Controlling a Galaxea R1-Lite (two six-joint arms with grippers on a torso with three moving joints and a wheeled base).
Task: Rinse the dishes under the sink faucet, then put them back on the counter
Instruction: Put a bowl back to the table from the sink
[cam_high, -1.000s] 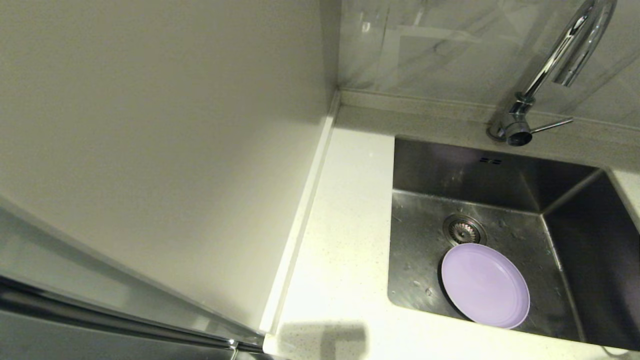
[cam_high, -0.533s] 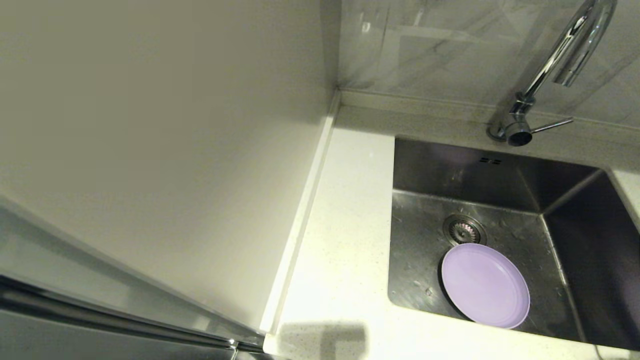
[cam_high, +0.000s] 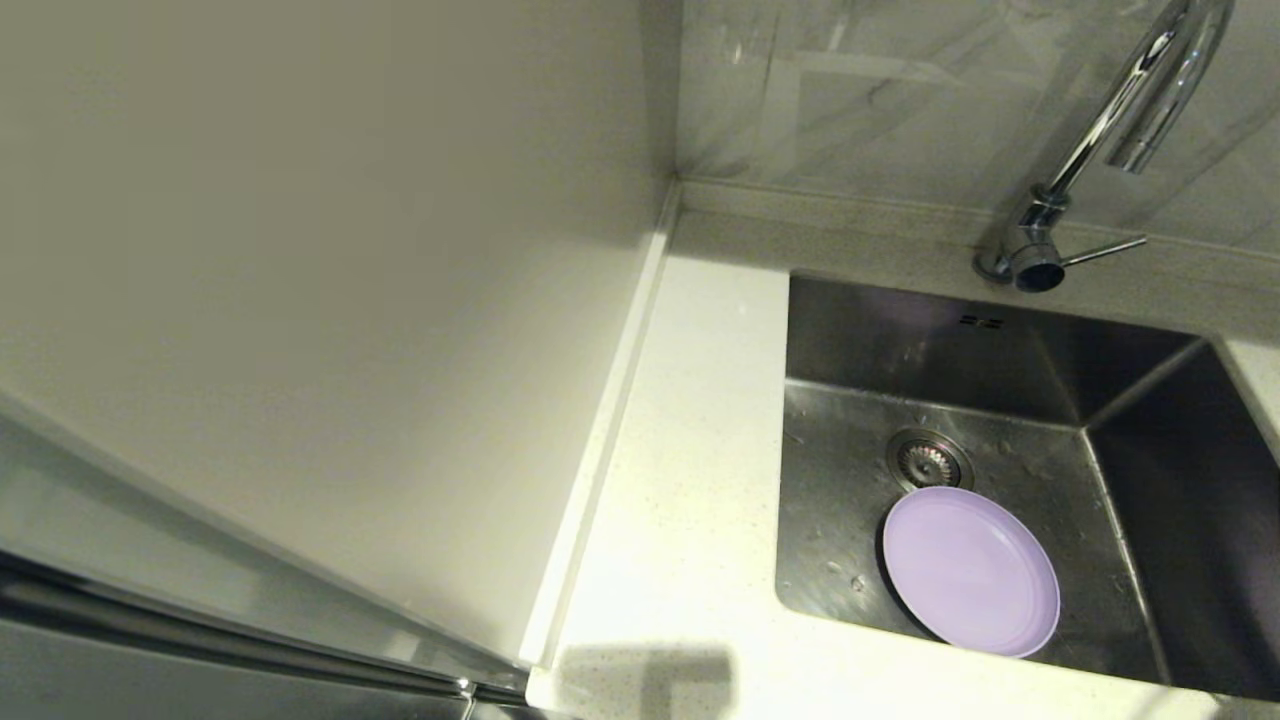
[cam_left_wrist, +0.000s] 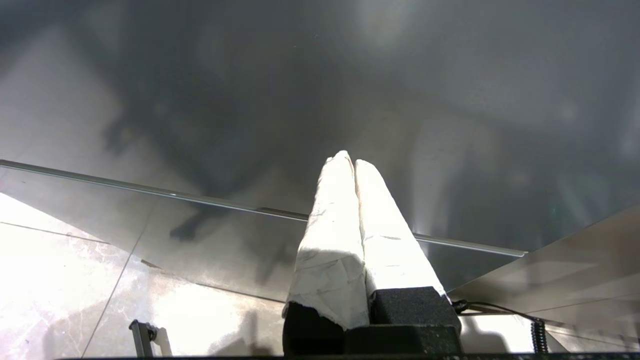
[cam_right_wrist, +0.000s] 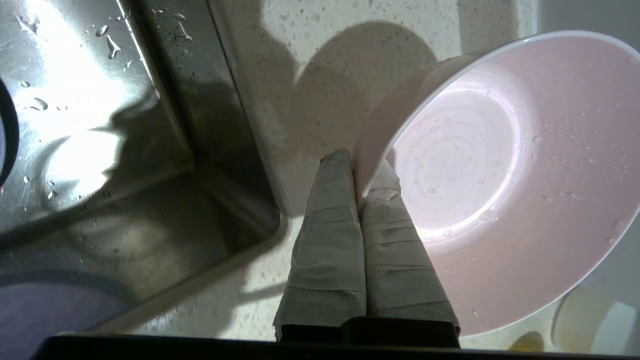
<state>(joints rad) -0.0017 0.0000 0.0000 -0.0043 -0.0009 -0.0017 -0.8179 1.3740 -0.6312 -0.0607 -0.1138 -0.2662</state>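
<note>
A lilac plate (cam_high: 970, 570) lies flat in the sink (cam_high: 1000, 340), just in front of the drain strainer (cam_high: 928, 460). The chrome sink faucet (cam_high: 1100, 130) curves over the back edge, its lever (cam_high: 1100, 250) pointing right. In the right wrist view my right gripper (cam_right_wrist: 360, 167) is shut on the rim of a wet pale pink bowl (cam_right_wrist: 500, 190), held tilted over the counter (cam_right_wrist: 310, 75) beside the sink's corner (cam_right_wrist: 150, 150). The plate (cam_right_wrist: 50, 310) shows there too. My left gripper (cam_left_wrist: 348, 161) is shut on nothing, away from the sink. Neither gripper shows in the head view.
White counter (cam_high: 690, 480) runs left of the sink, bounded by a raised edge strip (cam_high: 600, 430) and a tall pale panel (cam_high: 300, 300). Grey marbled tile (cam_high: 850, 90) backs the faucet. A pale round thing (cam_right_wrist: 590, 320) shows under the bowl's edge.
A thin dark cable at the head view's lower right edge has slipped out of sight. The plate, the faucet and the sink have not moved.
</note>
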